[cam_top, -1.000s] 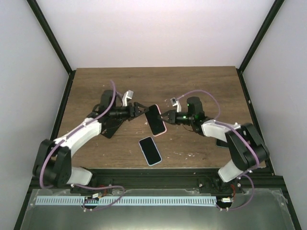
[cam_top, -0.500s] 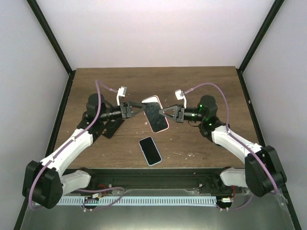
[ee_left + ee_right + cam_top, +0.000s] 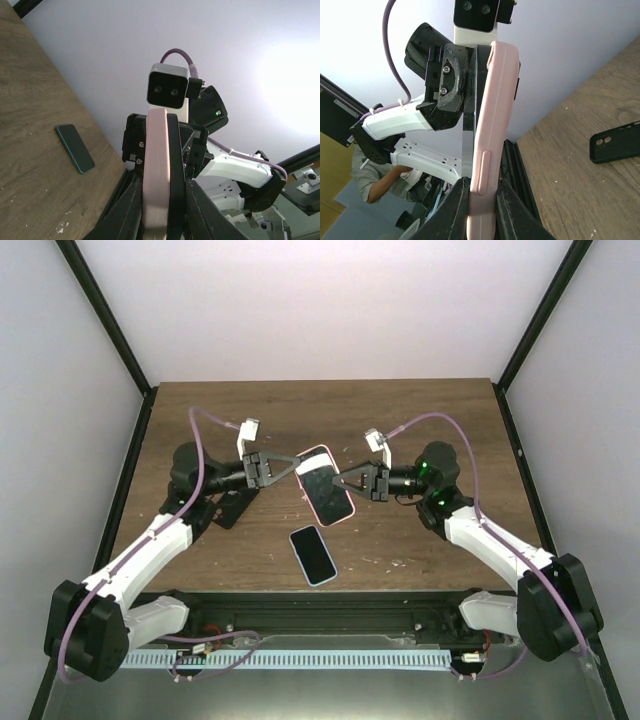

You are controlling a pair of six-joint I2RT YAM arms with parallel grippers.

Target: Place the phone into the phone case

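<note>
A pink phone case [image 3: 316, 451] with a black phone [image 3: 326, 490] lying in its open face hangs in the air over the middle of the table. My left gripper [image 3: 291, 466] is shut on its far left end and my right gripper [image 3: 341, 483] is shut on its right edge. The left wrist view shows the case [image 3: 156, 165] edge-on, with the dark phone [image 3: 176, 170] against it and my left gripper [image 3: 165, 182] pressing both. From the right wrist, the case [image 3: 492, 130] stands upright in my right gripper [image 3: 482, 182], with the phone's edge [image 3: 468, 145] beside it.
A second phone [image 3: 313, 554] with a pale rim lies flat near the table's front edge. A black case [image 3: 617, 144] rests on the wood under the left arm [image 3: 225, 506]. A dark green phone or case [image 3: 75, 148] lies on the right side.
The pink case with the phone rose off the table in the right gripper. The left gripper came up to its far end and closed on it.
</note>
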